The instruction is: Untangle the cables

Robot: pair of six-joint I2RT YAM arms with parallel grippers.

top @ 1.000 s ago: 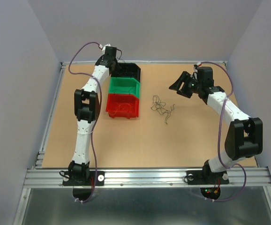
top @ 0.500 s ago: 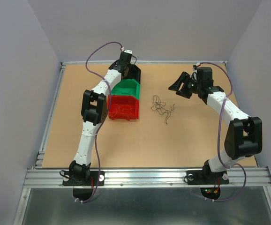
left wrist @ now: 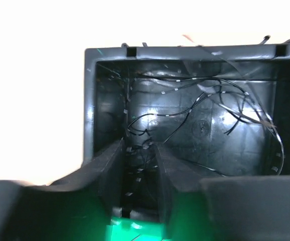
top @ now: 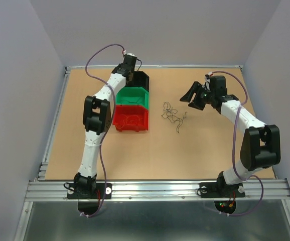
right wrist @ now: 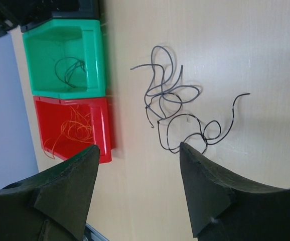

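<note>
Right of the red bin (top: 133, 122), I find a dark clump of cables (top: 173, 116) lying loose on the counter (top: 135, 155). Farther right of that bin, my right hand (right wrist: 137, 148) hangs spread wide, grasping nothing. Behind the red bin, past the green bin (top: 134, 95), my left hand (left wrist: 139, 146) stands parted, released, over black strands (left wrist: 200, 99) in the black bin (left wrist: 185, 51).

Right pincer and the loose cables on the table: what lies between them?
Only bare table lies between the right pincer and the cables, nothing else; the top external view shows this.
</note>
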